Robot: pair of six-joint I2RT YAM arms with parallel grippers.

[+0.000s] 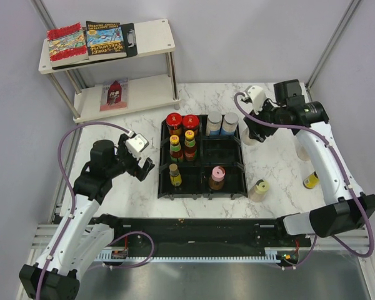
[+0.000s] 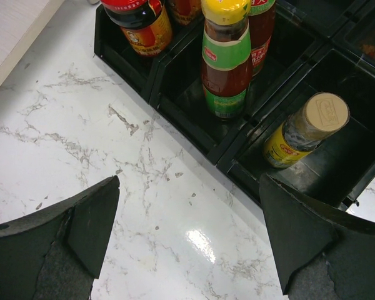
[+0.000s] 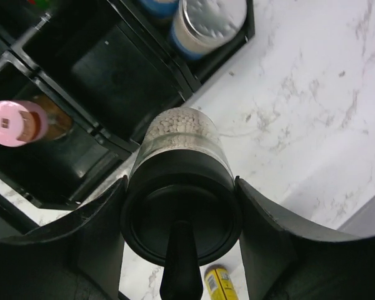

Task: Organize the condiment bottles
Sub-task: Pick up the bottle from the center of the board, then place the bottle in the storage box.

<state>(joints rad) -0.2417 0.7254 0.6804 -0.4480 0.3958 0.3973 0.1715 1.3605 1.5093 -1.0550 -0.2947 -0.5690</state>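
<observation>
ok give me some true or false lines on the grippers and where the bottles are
1. The left gripper is open with nothing between its fingers. True.
2. The right gripper is empty. False: it is shut on a black-capped jar.
3. The pink-capped bottle stands inside the tray. True.
4. Every bottle is in the tray. False: a cream-capped bottle and a yellow bottle sit on the table to its right.
</observation>
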